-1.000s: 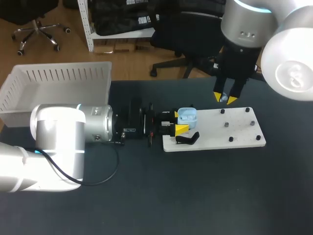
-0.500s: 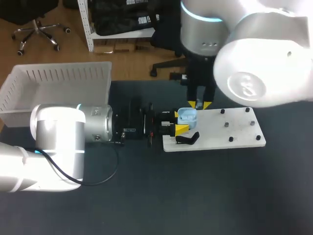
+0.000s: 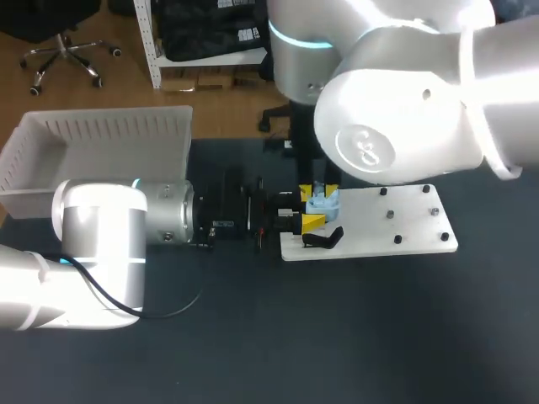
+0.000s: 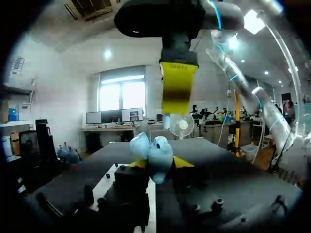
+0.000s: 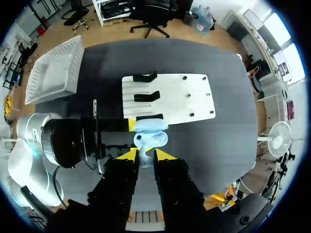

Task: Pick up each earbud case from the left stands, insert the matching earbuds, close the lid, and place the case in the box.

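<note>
The right wrist view gave the only clear look at the right tool (image 5: 146, 155). Its yellow tips were closed on a pale earbud (image 5: 144, 159) directly above the blue case (image 5: 151, 134), whose lid stood open. Contact between earbud and case could not be confirmed. In the head view the bulk of the right arm covered most of this tool, and only its tips showed at the far side of the case.

The left wrist view showed the case from the side, gripped between the left tool's (image 4: 160, 163) two tips, with one right finger (image 4: 177, 87) coming down onto it from above. The head view confirmed this grip. The left tool (image 3: 309, 209) held the case at the left end of the white board (image 3: 413, 231).

Dark worktop (image 3: 337, 337) lay open on the near side and to the right of the board. The white bin (image 3: 101, 135) sat at the far left edge, well apart from the case.

A black stand (image 3: 324, 238) stood just beside the case on the near side. Two more stands (image 5: 145, 77) and several small pegs (image 3: 392, 215) occupied the rest of the board. The left arm lay along the worktop, from the left edge to the board's left end, on the near side of the bin.
</note>
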Robot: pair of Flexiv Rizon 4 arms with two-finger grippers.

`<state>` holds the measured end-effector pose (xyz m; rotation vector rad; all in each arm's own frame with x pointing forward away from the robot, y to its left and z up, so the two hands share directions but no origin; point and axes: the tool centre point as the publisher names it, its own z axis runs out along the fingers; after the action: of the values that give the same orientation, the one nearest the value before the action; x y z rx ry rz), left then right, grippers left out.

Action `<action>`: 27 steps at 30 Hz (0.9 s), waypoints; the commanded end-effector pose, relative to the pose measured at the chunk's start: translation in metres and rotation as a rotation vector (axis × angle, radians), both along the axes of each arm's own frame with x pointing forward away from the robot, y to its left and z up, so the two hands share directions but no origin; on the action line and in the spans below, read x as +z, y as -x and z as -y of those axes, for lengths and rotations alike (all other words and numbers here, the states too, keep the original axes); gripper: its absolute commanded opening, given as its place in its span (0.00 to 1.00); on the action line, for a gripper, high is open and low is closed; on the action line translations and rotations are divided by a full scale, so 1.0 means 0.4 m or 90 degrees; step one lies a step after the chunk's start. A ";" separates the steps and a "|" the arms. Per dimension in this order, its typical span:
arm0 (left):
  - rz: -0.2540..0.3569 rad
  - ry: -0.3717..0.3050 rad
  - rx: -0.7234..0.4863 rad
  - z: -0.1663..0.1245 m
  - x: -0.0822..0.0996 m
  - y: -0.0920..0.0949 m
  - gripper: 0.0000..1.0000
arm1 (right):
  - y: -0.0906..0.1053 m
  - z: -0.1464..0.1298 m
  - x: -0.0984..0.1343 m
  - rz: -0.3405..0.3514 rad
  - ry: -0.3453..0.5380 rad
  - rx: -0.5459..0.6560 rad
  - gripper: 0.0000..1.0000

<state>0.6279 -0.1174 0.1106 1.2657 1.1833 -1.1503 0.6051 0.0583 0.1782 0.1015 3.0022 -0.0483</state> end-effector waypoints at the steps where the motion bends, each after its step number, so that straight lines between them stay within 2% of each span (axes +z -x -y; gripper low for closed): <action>1: 0.002 0.002 0.005 0.001 -0.002 0.005 0.00 | 0.007 -0.006 -0.008 0.005 0.002 0.001 0.00; 27: 0.002 0.002 0.005 0.001 -0.002 0.005 0.00 | -0.002 -0.001 -0.029 0.008 -0.006 0.015 0.00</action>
<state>0.6280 -0.1175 0.1106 1.2657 1.1835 -1.1502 0.6061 0.0605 0.1677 0.0650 2.9925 -0.0367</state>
